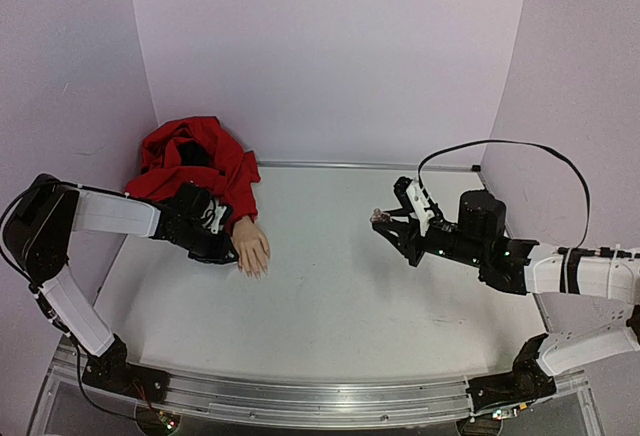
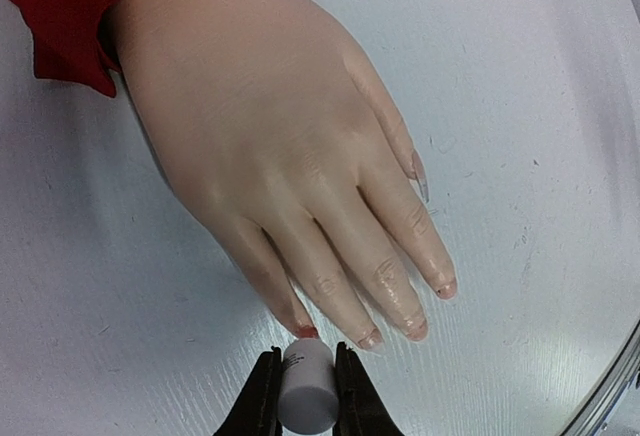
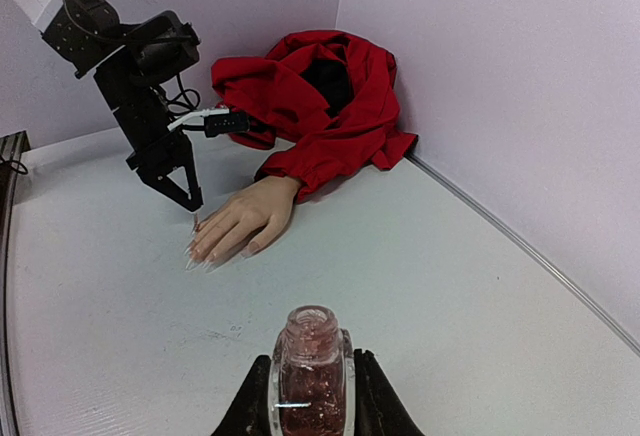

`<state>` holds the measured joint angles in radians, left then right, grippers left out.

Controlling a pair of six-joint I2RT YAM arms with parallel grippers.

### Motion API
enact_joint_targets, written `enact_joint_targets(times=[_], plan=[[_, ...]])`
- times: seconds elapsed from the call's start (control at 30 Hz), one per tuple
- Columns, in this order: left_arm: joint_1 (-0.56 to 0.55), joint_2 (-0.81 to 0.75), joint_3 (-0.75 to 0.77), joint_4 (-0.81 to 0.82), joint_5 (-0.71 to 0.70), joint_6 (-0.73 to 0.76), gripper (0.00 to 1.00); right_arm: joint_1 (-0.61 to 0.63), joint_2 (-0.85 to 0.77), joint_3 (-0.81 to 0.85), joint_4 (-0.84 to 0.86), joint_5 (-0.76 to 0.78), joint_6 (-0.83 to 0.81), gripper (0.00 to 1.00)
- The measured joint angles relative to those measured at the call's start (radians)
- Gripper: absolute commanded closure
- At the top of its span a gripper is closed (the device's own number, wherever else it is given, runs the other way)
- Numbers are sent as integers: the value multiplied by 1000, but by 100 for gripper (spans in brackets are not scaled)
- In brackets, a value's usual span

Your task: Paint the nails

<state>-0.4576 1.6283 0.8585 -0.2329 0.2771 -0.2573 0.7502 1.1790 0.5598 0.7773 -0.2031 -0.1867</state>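
The flesh-coloured mannequin hand [image 1: 250, 248] lies palm down on the white table, its red sleeve [image 1: 195, 161] bunched behind it. My left gripper [image 2: 305, 384] is shut on a white polish cap [image 2: 308, 388], held just over the outermost finger's nail [image 2: 306, 332], which shows a reddish tint. The other nails [image 2: 417, 330] look pale. Whatever hangs under the cap is hidden. My right gripper [image 3: 311, 401] is shut on an open glass polish bottle [image 3: 311, 371] of reddish glitter polish, held upright well to the right of the hand [image 3: 245, 221].
The red sleeve fabric [image 3: 320, 106] is piled in the back left corner against the wall. Pale walls close the table on three sides. A metal rail [image 1: 300, 396] runs along the near edge.
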Motion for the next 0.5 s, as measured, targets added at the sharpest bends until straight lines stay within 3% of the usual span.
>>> enact_joint_targets(times=[0.5], plan=[[0, 15, -1, 8, 11, 0, 100, 0, 0, 0, 0, 0, 0, 100]])
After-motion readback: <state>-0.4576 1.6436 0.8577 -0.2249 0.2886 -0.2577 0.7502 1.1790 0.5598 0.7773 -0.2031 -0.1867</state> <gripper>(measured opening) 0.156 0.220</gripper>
